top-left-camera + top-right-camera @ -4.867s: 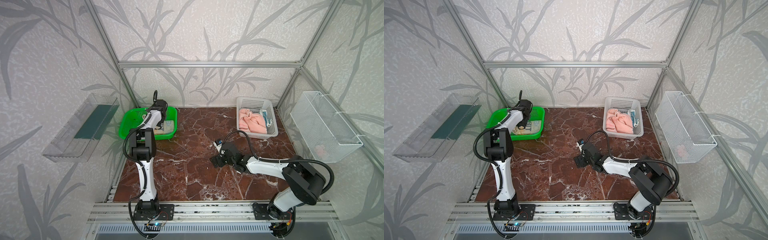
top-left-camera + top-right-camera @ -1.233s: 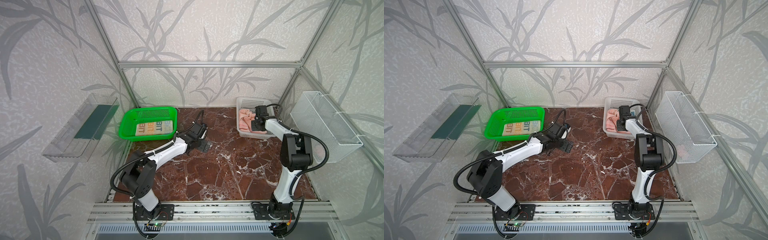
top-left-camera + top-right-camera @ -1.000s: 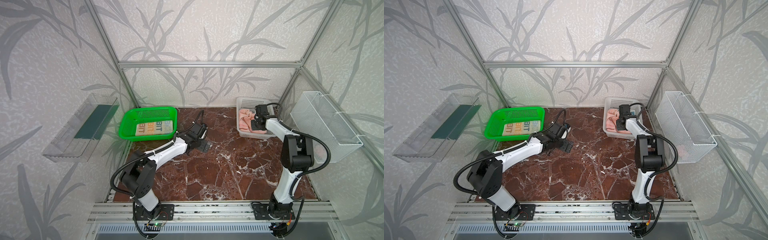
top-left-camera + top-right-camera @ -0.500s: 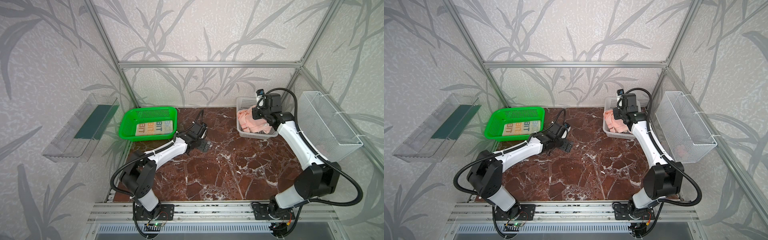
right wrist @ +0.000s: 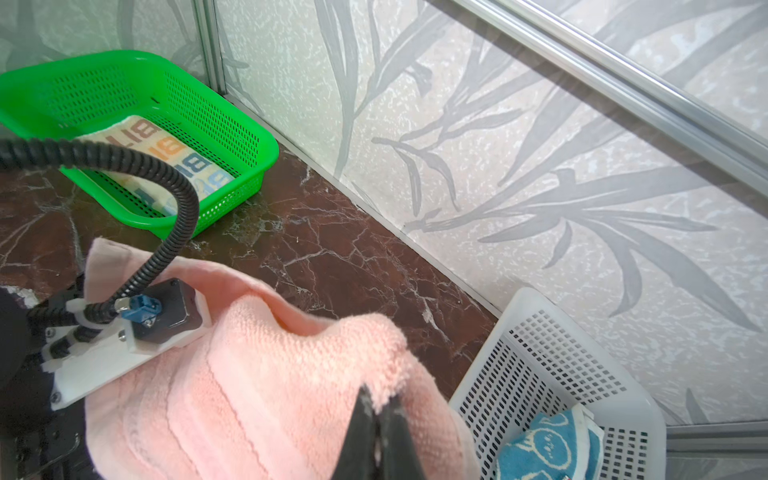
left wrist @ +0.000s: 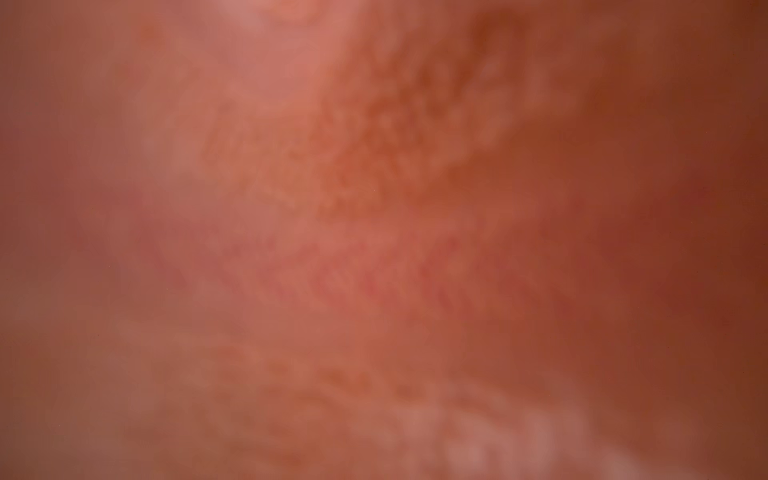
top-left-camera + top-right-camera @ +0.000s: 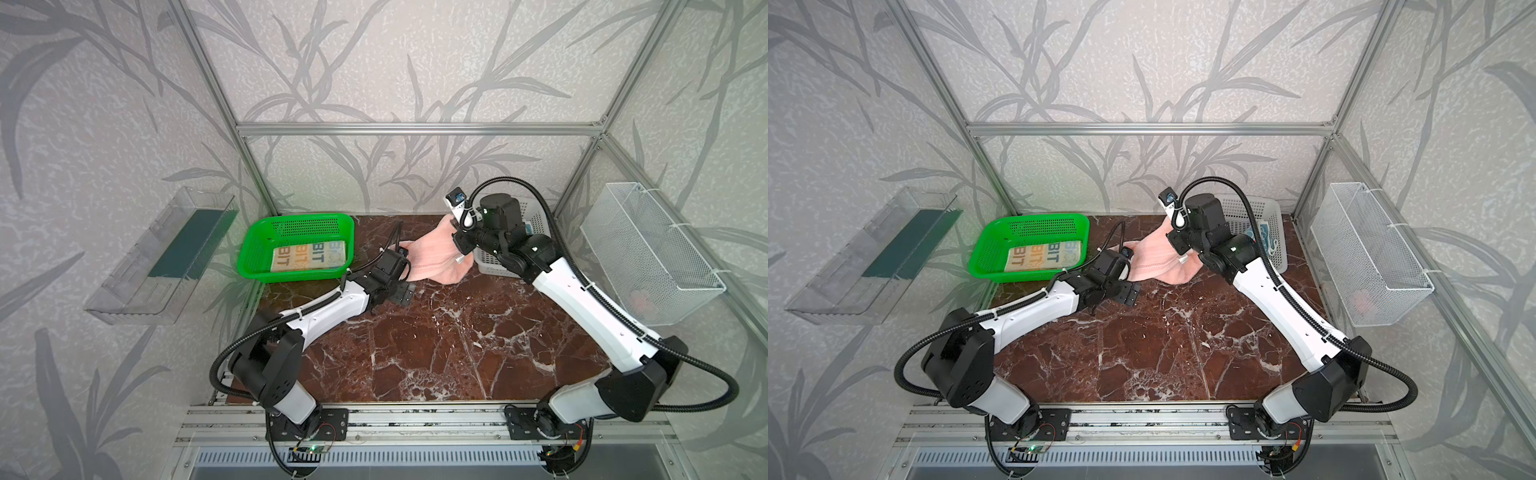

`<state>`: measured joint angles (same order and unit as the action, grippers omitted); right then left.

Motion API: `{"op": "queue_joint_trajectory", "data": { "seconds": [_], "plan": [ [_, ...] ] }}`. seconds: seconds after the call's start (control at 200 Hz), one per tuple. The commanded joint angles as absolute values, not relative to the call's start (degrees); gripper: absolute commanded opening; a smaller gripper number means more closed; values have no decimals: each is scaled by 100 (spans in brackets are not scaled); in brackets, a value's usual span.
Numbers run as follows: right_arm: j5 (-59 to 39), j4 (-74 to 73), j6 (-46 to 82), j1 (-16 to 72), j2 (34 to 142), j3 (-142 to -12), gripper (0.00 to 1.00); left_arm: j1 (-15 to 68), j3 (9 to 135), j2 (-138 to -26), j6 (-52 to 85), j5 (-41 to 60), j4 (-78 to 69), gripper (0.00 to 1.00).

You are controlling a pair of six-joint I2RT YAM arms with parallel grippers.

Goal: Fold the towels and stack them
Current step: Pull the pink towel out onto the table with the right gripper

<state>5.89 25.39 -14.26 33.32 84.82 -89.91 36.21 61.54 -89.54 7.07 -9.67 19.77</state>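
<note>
Lifting pink towel (image 7: 432, 257), now out of white basket (image 5: 540, 345), R gripper (image 5: 376, 409) pinches it; L gripper (image 7: 402, 291) waits wide apart: 2nd fold can start.

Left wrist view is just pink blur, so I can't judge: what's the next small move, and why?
Probably close the left gripper on the hanging edge of the pink towel. The right gripper pinches one end high, the cloth drapes over the left wrist, and the left jaws stand open beside it. Two grips could spread it on the table.
</note>
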Motion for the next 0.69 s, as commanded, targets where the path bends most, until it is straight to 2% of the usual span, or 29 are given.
{"op": "queue_joint_trajectory", "data": {
  "seconds": [0.0,0.33,0.475,0.56,0.69],
  "plan": [
    [578,2129,-1106,3336,8429,-8674,0,3645,5931,-8538,645,-1428,1857,99],
    [745,1736,-113,3324,9309,-7207,0,3647,5261,-7857,562,-1802,1742,99],
    [744,1853,74,3293,9877,-7240,0,3645,5126,-7825,397,-1634,1679,99],
    [839,2034,184,3236,10189,-7386,1,3654,5057,-7868,-221,-1246,1709,99],
    [894,2323,339,3100,10442,-7592,3,3705,4905,-7802,-1067,-1253,1703,99]
  ]
}}
